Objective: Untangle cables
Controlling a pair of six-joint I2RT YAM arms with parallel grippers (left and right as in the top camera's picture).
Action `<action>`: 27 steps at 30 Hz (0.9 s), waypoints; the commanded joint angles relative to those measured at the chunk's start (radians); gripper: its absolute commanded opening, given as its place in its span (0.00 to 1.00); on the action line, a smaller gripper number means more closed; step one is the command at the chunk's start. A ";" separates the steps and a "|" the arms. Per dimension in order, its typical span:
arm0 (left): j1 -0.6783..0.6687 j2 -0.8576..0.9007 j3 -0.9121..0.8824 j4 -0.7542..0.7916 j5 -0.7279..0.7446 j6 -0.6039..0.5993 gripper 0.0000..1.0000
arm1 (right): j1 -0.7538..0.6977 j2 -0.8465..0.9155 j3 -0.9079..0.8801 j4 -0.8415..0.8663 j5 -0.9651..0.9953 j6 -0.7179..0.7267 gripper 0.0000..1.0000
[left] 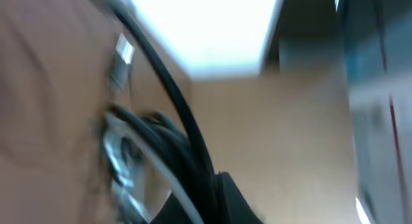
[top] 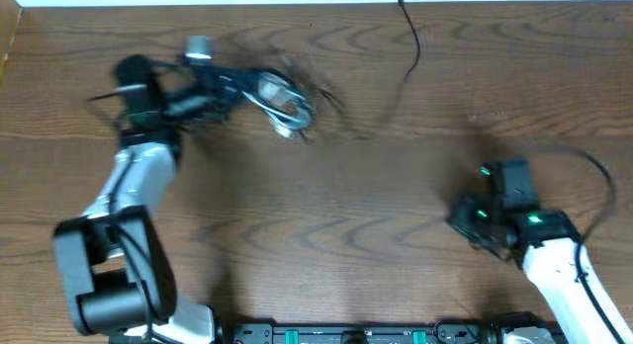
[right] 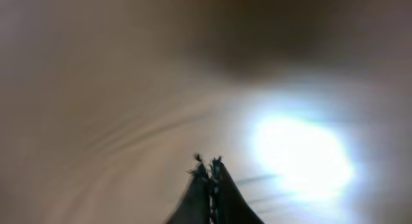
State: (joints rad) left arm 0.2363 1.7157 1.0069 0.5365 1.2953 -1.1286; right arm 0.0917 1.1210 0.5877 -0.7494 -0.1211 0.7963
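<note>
While the overhead view is read first, note the left gripper [top: 232,87] reaching to the far left of the wooden table [top: 346,235]. It is closed on the cables [top: 282,105], a small knot of black and pale loops just beyond its tip. A thin black strand [top: 413,43] trails toward the far edge, well apart from the knot, and appears to belong to the same tangle. Pinching the bundle at one side probably serves to anchor it so that this loose length can be drawn free. The right gripper [top: 460,217] is near the right front, well apart from every cable and holding nothing. It is moving fast, out of the left arm's way.

Left wrist view (badly smeared): black cords and a grey-white cord run down into a dark finger [left: 235,201] at the lower edge, which supports the reading of a grip. A silver plug [left: 123,51] hangs in the air beside the loops.

Right wrist view (out of focus): the two fingertips [right: 196,185] meet with no gap and nothing between them, over bare wood with a bright glare.
</note>
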 commanded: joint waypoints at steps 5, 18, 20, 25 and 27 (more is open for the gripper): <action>0.111 -0.019 0.031 -0.008 -0.038 0.003 0.08 | -0.232 -0.063 -0.028 0.013 0.081 -0.150 0.01; -0.115 -0.019 0.031 -0.008 -0.070 -0.332 0.08 | -0.149 -0.064 -0.028 0.314 -0.727 -0.444 0.44; -0.158 -0.019 0.031 -0.008 -0.122 -0.423 0.07 | -0.105 -0.063 -0.028 0.369 -0.743 -0.446 0.52; -0.246 -0.019 0.031 -0.009 -0.234 -0.638 0.08 | 0.066 -0.060 -0.028 0.499 -0.722 -0.514 0.50; -0.275 -0.019 0.031 -0.008 -0.268 -0.717 0.08 | 0.146 -0.053 -0.028 0.549 -0.642 -0.514 0.50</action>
State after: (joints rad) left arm -0.0051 1.7157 1.0161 0.5217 1.1187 -1.6352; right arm 0.1440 1.0630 0.5461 -0.2371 -0.7887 0.3519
